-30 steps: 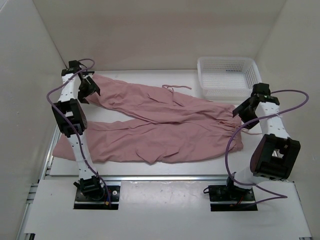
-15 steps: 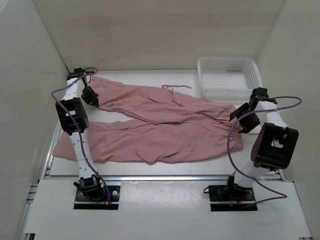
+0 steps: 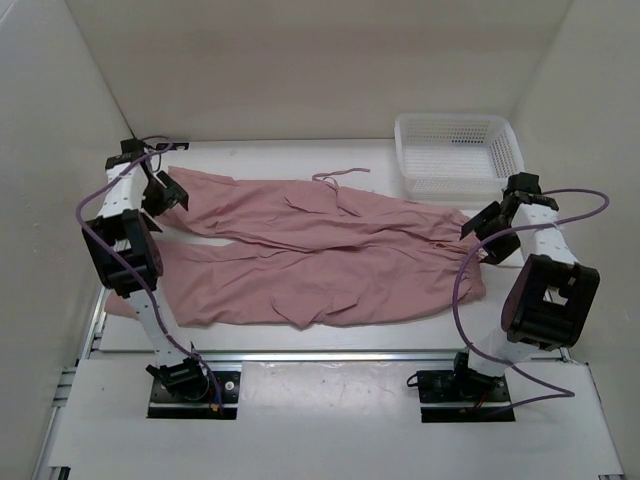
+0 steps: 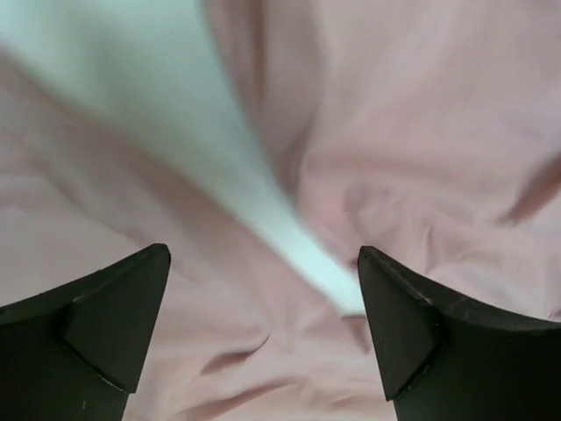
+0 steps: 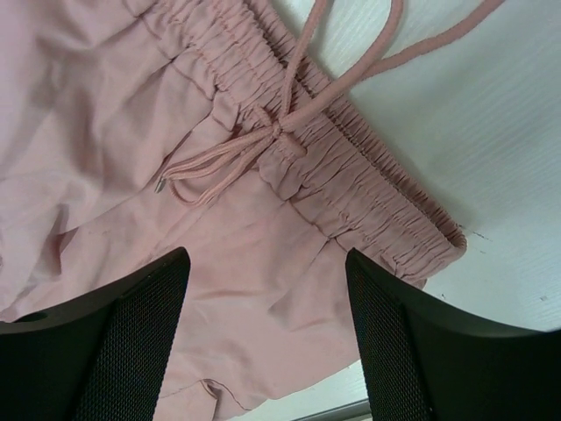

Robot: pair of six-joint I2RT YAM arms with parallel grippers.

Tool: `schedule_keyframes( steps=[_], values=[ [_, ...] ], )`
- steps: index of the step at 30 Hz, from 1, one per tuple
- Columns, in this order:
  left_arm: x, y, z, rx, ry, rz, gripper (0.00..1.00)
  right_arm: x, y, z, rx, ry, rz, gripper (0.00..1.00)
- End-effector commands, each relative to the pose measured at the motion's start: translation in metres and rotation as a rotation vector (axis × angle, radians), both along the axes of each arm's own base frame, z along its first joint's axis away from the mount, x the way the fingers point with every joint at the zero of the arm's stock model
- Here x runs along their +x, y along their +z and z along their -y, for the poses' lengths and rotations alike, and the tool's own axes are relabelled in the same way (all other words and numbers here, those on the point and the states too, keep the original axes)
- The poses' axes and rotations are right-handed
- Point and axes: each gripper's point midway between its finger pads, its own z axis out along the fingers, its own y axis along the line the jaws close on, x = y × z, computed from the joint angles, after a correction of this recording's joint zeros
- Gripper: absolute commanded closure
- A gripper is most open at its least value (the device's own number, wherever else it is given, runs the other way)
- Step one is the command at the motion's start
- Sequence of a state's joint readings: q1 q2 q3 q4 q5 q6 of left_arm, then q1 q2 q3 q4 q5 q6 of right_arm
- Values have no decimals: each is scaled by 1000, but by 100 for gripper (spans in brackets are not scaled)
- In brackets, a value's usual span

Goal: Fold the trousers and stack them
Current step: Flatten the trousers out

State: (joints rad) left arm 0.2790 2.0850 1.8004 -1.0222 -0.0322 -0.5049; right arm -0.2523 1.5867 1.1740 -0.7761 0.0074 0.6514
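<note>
No readable text anywhere, tbh

Nothing legible is found on the trousers [image 3: 330,255] or the white basket [image 3: 455,150] in the top view. No tag, brand or number is seen on the gathered waistband [image 5: 386,184] up close either. The left wrist view is pretty blurred, so a tiny mark on the fabric there could possibly be missed.
</note>
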Motion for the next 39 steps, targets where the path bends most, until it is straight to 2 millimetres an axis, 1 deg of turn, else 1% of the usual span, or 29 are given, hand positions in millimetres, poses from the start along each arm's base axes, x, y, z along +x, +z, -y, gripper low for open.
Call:
schedule_keyframes(
  steps=[1,3,4,5,6,7,8,9,10,11,13,15,17,18,19,20,21,23,24,26,27,28,31,33,34,36,37,38,39],
  values=[
    [-32,48,7,25,39,99,0,-5,24,-1,-24,43,74,23],
    [-53,42,13,0,56,91,2,-7,27,-2,-28,43,86,23],
    [-75,24,22,-26,63,38,4,-10,30,-5,-22,56,99,23],
    [-82,31,24,-19,63,64,6,-14,29,-11,5,66,99,23],
    [-92,28,28,-31,60,55,10,-16,31,-15,21,73,112,25],
    [-109,16,33,-36,42,12,12,-19,30,-20,42,81,111,33],
    [-117,13,35,-39,42,1,14,-23,28,-24,60,87,110,41],
    [-123,15,37,-35,42,15,16,-33,23,-32,98,98,100,58],
    [-136,2,41,-44,42,-18,18,-37,19,-36,99,107,98,65],
    [-140,-3,42,-47,43,-29,18,-40,15,-41,109,120,101,73],
    [-139,-14,44,-27,55,-43,19,-56,-2,-45,123,117,55,75],
    [-142,-29,41,0,71,-89,17,-57,-11,-46,130,106,43,75],
    [-125,-27,37,3,80,-66,15,-57,-21,-42,121,85,16,75],
    [-120,-33,41,-11,66,-81,15,-59,-32,-43,134,82,-29,75],
    [-108,-28,42,-9,65,-59,15,-57,-36,-41,135,47,-49,74],
    [-103,-29,42,-13,79,-61,15,-58,-47,-42,149,31,-88,74],
    [-100,-40,42,-28,76,-90,15,-55,-49,-44,167,20,-98,74],
    [-80,-40,44,-55,59,-71,15,-47,-58,-45,189,-8,-96,71],
    [-76,-49,45,-71,56,-91,15,-42,-58,-43,181,-19,-90,69],
    [-63,-51,53,-127,0,-79,15,-38,-61,-38,161,-38,-100,63],
    [-49,-46,55,-131,-13,-52,15,-35,-59,-34,143,-42,-94,61],
    [-47,-56,54,-134,-26,-82,15,-30,-58,-29,122,-47,-87,60],
    [-25,-54,43,-102,-29,-75,14,-26,-55,-20,118,-92,-104,60],
    [-15,-62,49,-117,-53,-83,14,-16,-45,-19,121,-88,-75,58],
    [1,-53,45,-106,-56,-42,14,-15,-43,-19,124,-98,-76,58],
    [8,-55,50,-83,-84,-70,14,-9,-28,-17,117,-97,-44,55],
    [26,-40,53,-69,-110,-26,14,-8,-26,-17,117,-97,-43,55],
    [32,-34,49,-54,-106,-19,14,-9,-19,-15,103,-99,-28,55],
    [38,-33,53,-46,-117,-21,14,-10,-12,-13,89,-103,-22,53]
  ],
)
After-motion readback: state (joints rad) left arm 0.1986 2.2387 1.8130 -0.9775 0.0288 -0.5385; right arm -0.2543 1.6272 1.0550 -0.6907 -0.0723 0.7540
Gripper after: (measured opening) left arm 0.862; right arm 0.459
